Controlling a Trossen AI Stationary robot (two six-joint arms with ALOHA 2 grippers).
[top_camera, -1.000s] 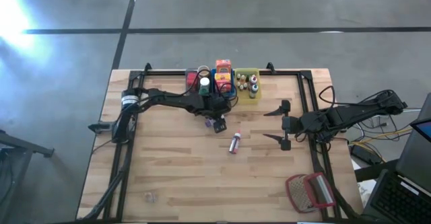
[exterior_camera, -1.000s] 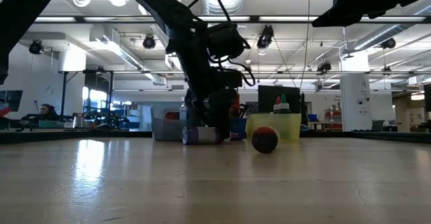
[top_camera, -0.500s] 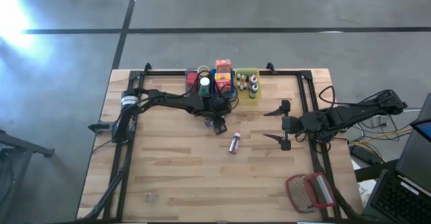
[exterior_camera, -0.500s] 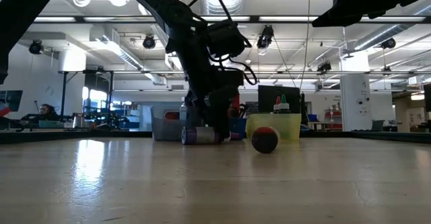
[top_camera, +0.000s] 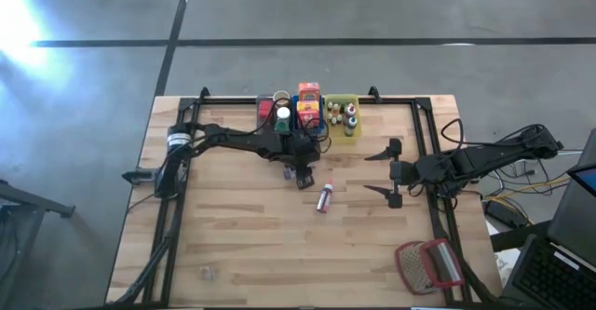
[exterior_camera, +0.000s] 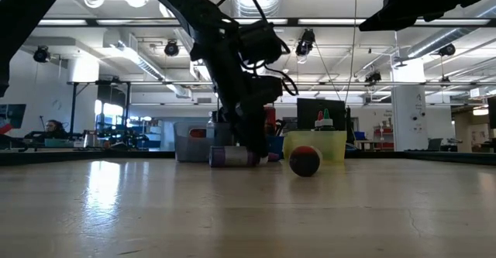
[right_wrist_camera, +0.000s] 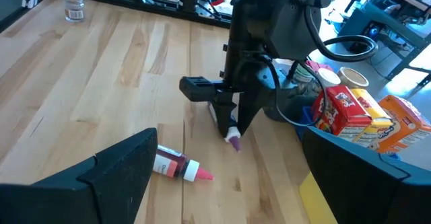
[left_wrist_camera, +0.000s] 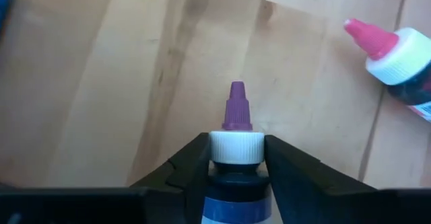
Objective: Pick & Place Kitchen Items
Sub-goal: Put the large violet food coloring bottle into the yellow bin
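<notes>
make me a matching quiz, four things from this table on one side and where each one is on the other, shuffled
Things:
1. purple-cap bottle
2. pink-cap bottle
3. small jar
4. right gripper

Places:
A. lying free on the wood mid-table
B. alone near a table corner, far from the bins
C. open, hovering at the table's right side
D. between the left gripper's fingers

Pairs: 1-D, 2-A, 3-B, 4-C
</notes>
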